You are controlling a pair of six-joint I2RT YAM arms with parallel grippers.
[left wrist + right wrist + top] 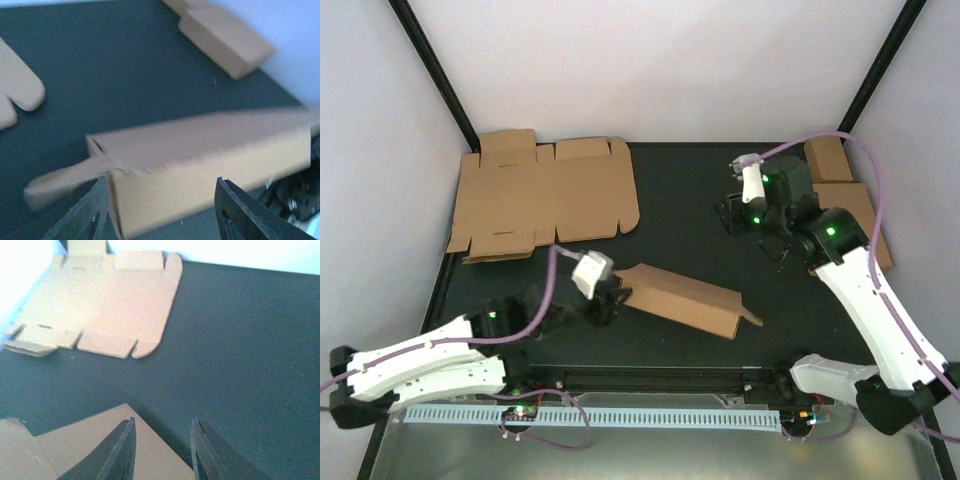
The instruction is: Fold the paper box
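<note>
While our left tool [613, 298] straddles the half-folded paper box [685, 298] at mid table [690, 190], jaws spread | right tool [731, 216] spread, empty, well apart | we should pinch one wall squarely before creasing.

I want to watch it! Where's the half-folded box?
In the top view, the box lies mid-table at the left gripper; a flat sheet lies beyond it, far left.

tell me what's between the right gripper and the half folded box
Just bare table, from right gripper to half folded box, in the top view.
</note>
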